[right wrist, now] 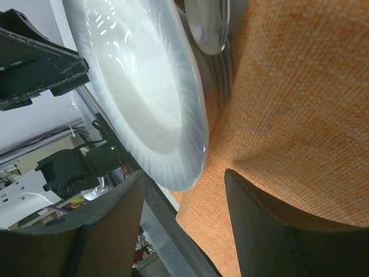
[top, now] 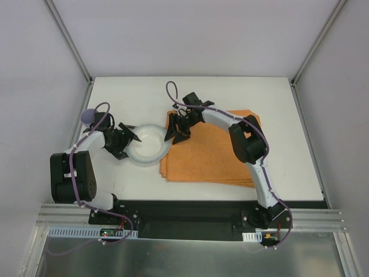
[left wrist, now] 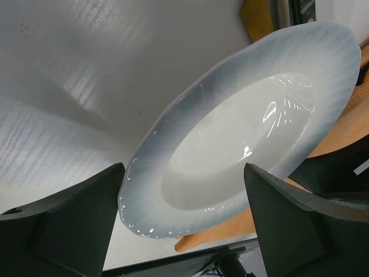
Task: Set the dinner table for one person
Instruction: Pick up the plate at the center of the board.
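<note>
Left claw [top: 129, 145] gapes around plate [top: 149, 144] rim, apparently ungripped; right claw [top: 176, 137] spread, empty. Plate step: next pinch rim, shift onto placemat [top: 213, 163].

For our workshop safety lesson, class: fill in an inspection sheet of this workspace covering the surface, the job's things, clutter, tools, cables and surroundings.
Surface: white table, plain and matte.
Job's things: plate overlapping the left edge of the orange placemat; spoon and fork next to the plate, by the placemat.
Clutter: small purple object at the table's left edge; cannot tell what it is.
Tools: left tool open at the plate's left rim; right tool open at its right rim.
Cables: purple cable along each arm, looping free above the wrists.
Surroundings: grey walls on three sides; metal rail at the near edge.
</note>
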`<state>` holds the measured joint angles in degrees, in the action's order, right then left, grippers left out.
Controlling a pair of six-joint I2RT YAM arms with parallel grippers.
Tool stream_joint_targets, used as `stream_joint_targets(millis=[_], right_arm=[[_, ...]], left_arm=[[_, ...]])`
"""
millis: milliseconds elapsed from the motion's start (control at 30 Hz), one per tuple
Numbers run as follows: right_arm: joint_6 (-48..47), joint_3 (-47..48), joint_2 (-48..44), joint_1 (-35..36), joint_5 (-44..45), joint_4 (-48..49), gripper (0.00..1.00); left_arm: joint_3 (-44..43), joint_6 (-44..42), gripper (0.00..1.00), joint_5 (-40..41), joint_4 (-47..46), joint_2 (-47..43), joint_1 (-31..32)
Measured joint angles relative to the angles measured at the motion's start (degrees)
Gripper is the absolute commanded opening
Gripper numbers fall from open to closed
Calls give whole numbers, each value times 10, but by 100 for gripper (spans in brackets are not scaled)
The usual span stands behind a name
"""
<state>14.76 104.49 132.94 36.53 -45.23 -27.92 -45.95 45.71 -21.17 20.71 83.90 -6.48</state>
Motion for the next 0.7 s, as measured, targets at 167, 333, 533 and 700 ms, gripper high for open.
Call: stream_joint_targets(millis=[167, 333, 533, 700], right_arm=[[19, 4, 9, -2, -3, 22, 55], [28, 7, 16, -2, -7, 35, 23], [51, 17, 30, -16, -7, 44, 1], [63, 18, 36, -33, -8, 42, 1]], left_arm=[[0, -10, 66, -2, -9, 5, 0], [0, -19, 43, 1, -13, 10, 0], [-1, -45, 0, 12, -7, 16, -9], [-19, -49, 0, -14, -19, 14, -14]])
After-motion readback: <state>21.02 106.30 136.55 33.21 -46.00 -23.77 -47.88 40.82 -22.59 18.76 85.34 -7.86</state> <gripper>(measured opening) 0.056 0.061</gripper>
